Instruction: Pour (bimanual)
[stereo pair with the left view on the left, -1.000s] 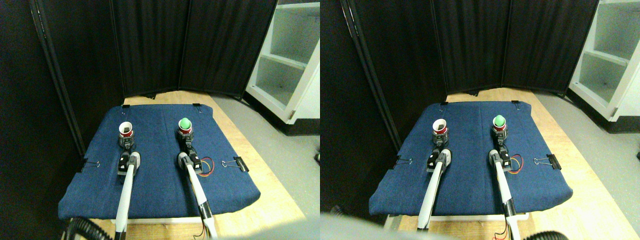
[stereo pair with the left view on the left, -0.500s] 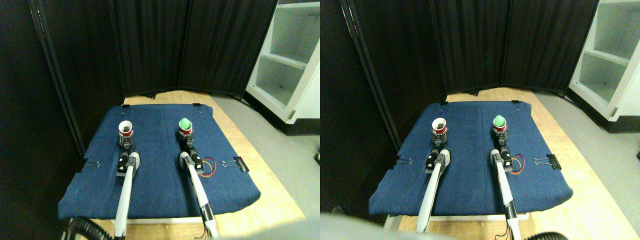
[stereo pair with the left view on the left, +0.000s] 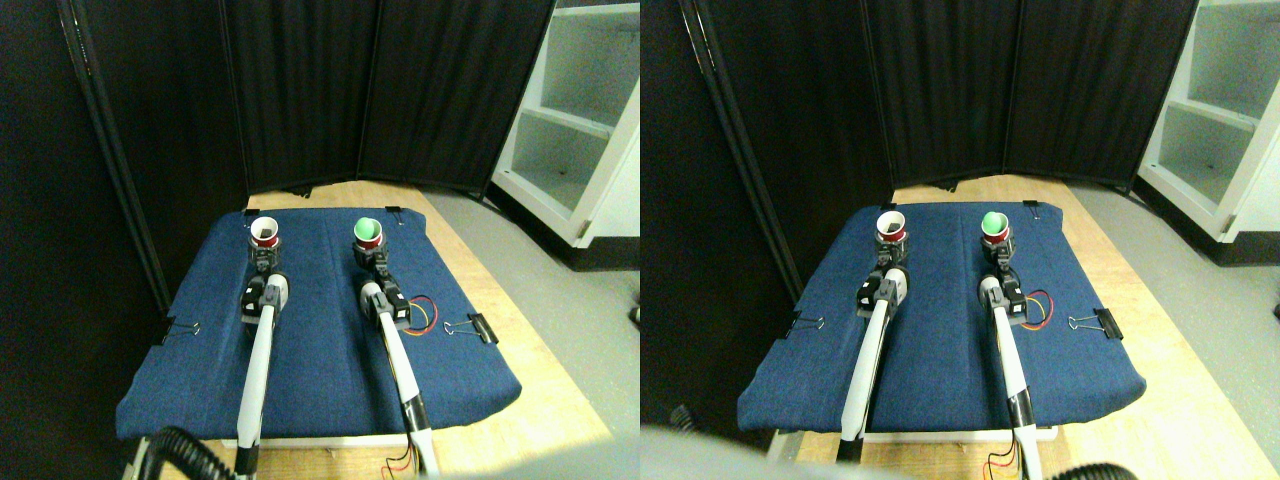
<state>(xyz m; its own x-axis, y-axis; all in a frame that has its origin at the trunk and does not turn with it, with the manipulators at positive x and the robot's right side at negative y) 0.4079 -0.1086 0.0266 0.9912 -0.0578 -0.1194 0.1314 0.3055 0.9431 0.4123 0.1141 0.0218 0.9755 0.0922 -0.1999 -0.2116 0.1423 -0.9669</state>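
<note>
The blue cloth (stereo pair with the left view on the left: 330, 350), clipped over the wooden table (stereo pair with the left view on the left: 540, 400), is carrying the whole scene, with a black screen (stereo pair with the left view on the left: 300, 90) behind it and a white shelf unit (stereo pair with the left view on the left: 580, 110) to the right. Both manipulators are now reaching further across the cloth than a second ago, so the two cups are sitting nearer its far edge and appear raised off the surface. The left gripper (stereo pair with the left view on the left: 264, 257) is holding the empty red cup (stereo pair with the left view on the left: 265, 232) upright at its base. The right gripper (stereo pair with the left view on the left: 369, 258) is holding the red cup with the green ball (stereo pair with the left view on the left: 368, 233), which is beginning to tilt leftward, its mouth showing more openly than before. The cups are still well apart, so the lift appears still under way and the pour itself not yet started; the right cup would need carrying nearer the left before tipping further. The binder clip (stereo pair with the left view on the left: 476, 327) is lying unchanged on the cloth's right side; the coloured wires have moved forward with the right arm.
</note>
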